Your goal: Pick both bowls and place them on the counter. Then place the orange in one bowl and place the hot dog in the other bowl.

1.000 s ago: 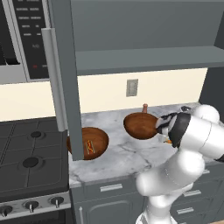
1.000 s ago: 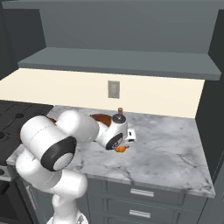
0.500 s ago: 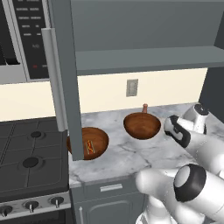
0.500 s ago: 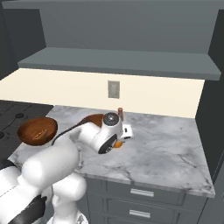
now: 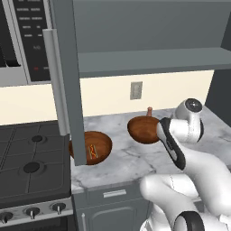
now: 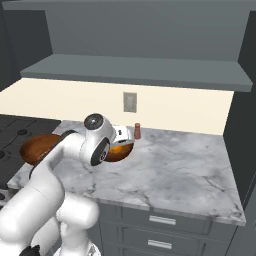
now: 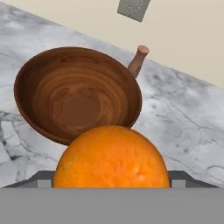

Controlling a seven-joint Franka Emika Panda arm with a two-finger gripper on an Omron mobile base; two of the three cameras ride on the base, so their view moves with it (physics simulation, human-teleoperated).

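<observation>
While your arm reaches over the counter (image 6: 190,170), the orange (image 7: 111,157) sits huge at the bottom of the hand view, right at the fingers. The tips themselves are hidden behind it, so you can't see the pinch directly, but the fruit rides with the hand off the worktop: fingers closed on the orange.

Bowl nearer the wall (image 7: 76,94) lies just past the orange in hand view, empty, upright on the marble. Same bowl in left base view (image 5: 143,129), partly behind your wrist; in right base view only its rim peeks out beside the gripper (image 6: 119,145), w/ a sliver of orange glow there.

Second bowl (image 5: 91,147) is on the counter near the stovetop (image 5: 31,158), well apart from the first. The hot dog (image 5: 93,150) lies inside it, red sausage visible along the bun. In right base view that bowl (image 6: 37,148) shows at left behind your arm.

Small brown shaker (image 7: 138,60) stands upright just behind the far bowl's rim, below the wall outlet (image 6: 129,102); touching or not, can't tell.
</observation>
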